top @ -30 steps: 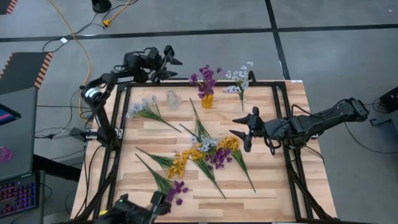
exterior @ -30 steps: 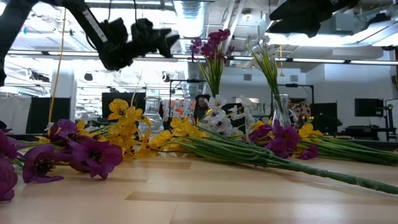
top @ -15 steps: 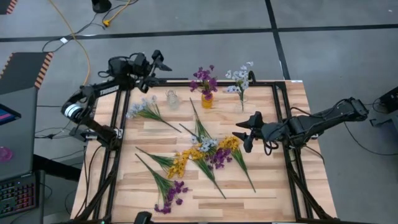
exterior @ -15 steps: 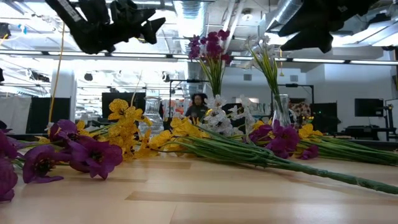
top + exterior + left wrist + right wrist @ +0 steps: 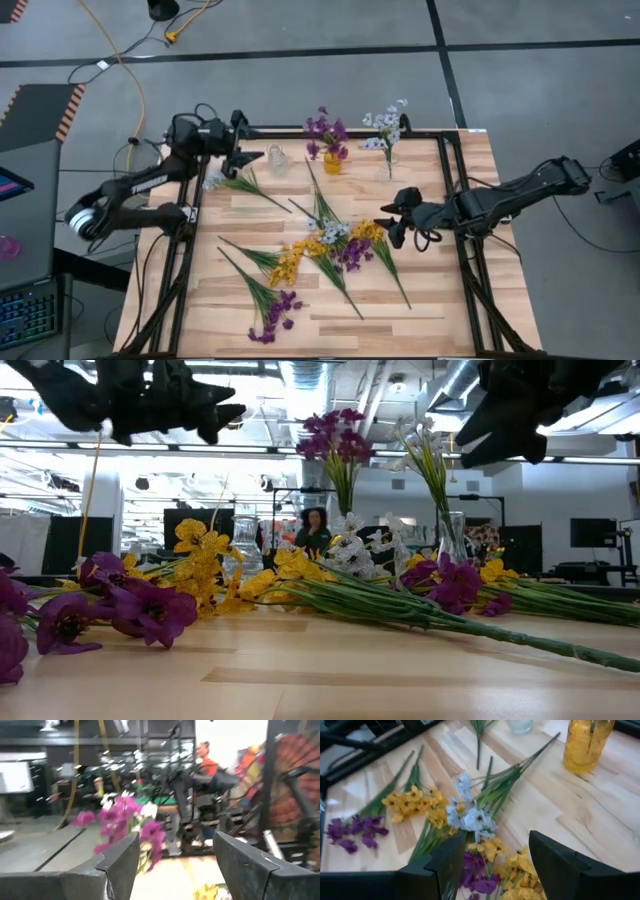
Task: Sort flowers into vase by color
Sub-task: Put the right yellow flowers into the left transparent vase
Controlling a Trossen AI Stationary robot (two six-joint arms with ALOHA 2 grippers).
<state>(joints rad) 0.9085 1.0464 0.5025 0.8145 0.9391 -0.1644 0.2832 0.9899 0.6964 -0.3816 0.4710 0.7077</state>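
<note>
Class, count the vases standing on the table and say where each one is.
3, along the table's far edge: a clear empty vase, a yellow vase holding purple flowers, a clear vase holding bluish-white flowers.

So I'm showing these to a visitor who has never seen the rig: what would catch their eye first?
Probably the tangle of loose flowers, yellow, purple and pale blossoms heaped at the middle of the wooden table. Next, the purple flowers standing in the yellow vase at the far edge, with a pale sprig upright just right of it. The right gripper hovers open beside the pile, and the left gripper is open near the far-left corner.
</note>
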